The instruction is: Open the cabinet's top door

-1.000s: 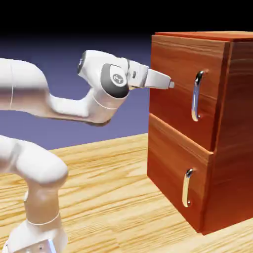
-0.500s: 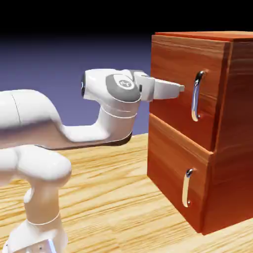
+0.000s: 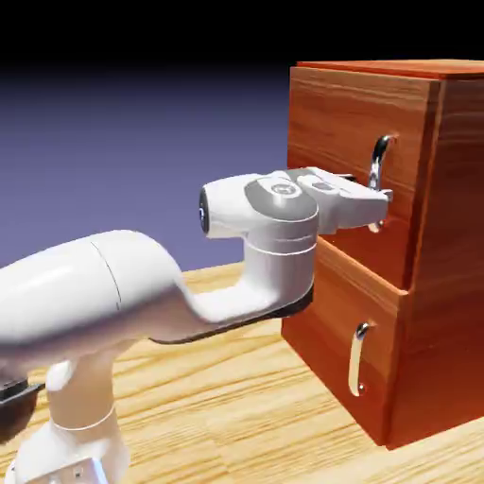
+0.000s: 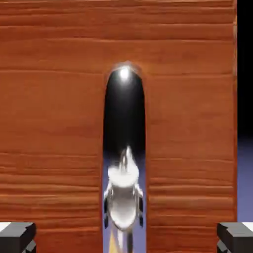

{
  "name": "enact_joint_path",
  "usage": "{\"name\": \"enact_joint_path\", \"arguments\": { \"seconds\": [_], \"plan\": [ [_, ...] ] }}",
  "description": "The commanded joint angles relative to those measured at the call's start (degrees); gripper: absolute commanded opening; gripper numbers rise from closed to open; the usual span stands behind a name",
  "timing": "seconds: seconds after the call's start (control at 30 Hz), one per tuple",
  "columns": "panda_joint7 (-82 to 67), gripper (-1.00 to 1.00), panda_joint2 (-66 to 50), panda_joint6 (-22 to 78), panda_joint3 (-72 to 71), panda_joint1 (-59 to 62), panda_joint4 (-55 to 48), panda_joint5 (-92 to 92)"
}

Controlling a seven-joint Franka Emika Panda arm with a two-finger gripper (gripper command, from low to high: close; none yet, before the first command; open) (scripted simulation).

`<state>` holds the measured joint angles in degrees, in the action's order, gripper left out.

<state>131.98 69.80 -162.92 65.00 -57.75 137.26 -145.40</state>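
The reddish-brown wood-grain cabinet (image 3: 425, 312) stands at the exterior view's right. Its top door (image 3: 340, 123) carries a long curved silver handle (image 3: 380, 151). My gripper (image 3: 378, 203) has reached the lower part of that handle and hides it there. In the hand view the handle (image 4: 124, 148) runs up the middle of the top door (image 4: 54, 123). My gripper (image 4: 126, 237) straddles it, and the grey fingertips (image 4: 17, 234) sit far out at the bottom corners, with clear gaps to the bar. The jaws are open and the door looks closed.
Below the top door is a shorter panel (image 3: 336, 321) with a small silver handle (image 3: 357, 359). The cabinet rests on a light wooden table (image 3: 208, 397). My white arm stretches from the lower left across to the cabinet front.
The hand has dropped and pushed right, from short of the cabinet front to the top door's handle. The arm's elbow has swung lower and further forward.
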Motion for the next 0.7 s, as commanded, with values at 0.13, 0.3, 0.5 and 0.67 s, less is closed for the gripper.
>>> {"name": "enact_joint_path", "arguments": {
  "seconds": [0.13,0.3,0.5,0.67],
  "plan": [
    [1.74,-1.0,1.34,6.27,-5.92,8.26,8.24,2.29],
    [3.0,-1.0,3.89,13.9,-15.04,18.64,18.25,8.13],
    [2.67,-1.0,8.62,22.02,-27.5,28.33,27.98,19.06],
    [1.45,-1.0,13.02,27.98,-37.88,32.68,33.43,29.61]
  ]
}}
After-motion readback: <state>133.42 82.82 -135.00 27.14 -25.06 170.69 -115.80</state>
